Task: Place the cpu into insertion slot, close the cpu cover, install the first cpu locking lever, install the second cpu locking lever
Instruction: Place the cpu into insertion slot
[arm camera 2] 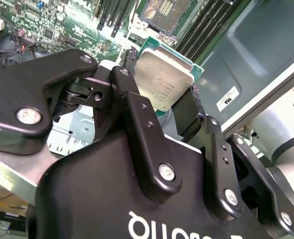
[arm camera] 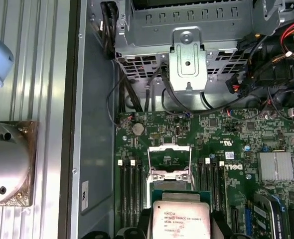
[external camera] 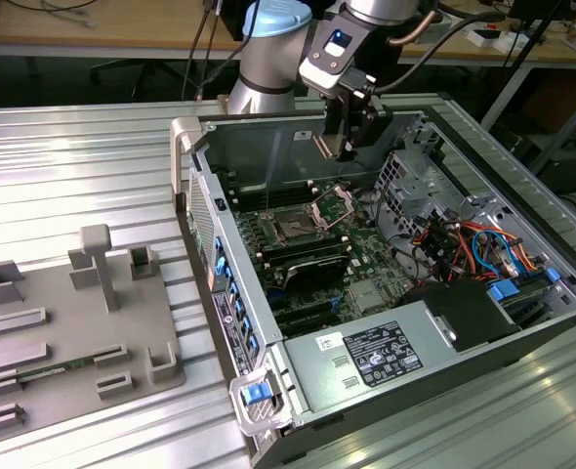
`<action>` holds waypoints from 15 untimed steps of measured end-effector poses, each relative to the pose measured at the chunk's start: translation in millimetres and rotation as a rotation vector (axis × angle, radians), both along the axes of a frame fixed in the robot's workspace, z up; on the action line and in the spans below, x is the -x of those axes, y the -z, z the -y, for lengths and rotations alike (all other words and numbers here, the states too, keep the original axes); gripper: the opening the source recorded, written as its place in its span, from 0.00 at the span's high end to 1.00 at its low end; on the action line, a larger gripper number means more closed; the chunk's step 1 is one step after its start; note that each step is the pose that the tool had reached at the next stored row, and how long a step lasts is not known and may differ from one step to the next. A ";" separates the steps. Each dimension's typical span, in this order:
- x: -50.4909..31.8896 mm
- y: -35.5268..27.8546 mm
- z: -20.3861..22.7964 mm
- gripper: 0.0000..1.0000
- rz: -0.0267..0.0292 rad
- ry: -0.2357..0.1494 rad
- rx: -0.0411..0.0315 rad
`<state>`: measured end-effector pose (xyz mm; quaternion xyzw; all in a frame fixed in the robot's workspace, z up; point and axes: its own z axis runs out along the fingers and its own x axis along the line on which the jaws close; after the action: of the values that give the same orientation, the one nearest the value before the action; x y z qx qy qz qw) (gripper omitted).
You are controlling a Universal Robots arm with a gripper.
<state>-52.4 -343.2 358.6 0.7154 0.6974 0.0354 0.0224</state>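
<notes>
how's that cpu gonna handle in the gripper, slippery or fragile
Probably stiff: the cpu is a flat plate with a metal top, held at its edges by the gripper without visible bending. Its smooth metal top looks slippery, so it may shift if bumped. Its thin green board edge suggests it is fragile.

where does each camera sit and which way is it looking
Exterior view: off the arm, above the open computer case, looking down; arm and gripper show.
First wrist view: on the arm, looking down at the motherboard and cpu cover.
Second wrist view: behind the gripper, looking along its fingers.
Both wrist views share the gripped cpu.
</notes>
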 end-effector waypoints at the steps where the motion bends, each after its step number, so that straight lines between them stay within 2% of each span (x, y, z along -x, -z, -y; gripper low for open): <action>1: 0.0 0.8 0.0 0.45 -0.0004 0.001 0.0000; 15: 0.0 11.2 0.1 0.45 -0.0005 0.001 0.0002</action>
<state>-52.4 -343.3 347.4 0.7159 0.6969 0.0351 0.0223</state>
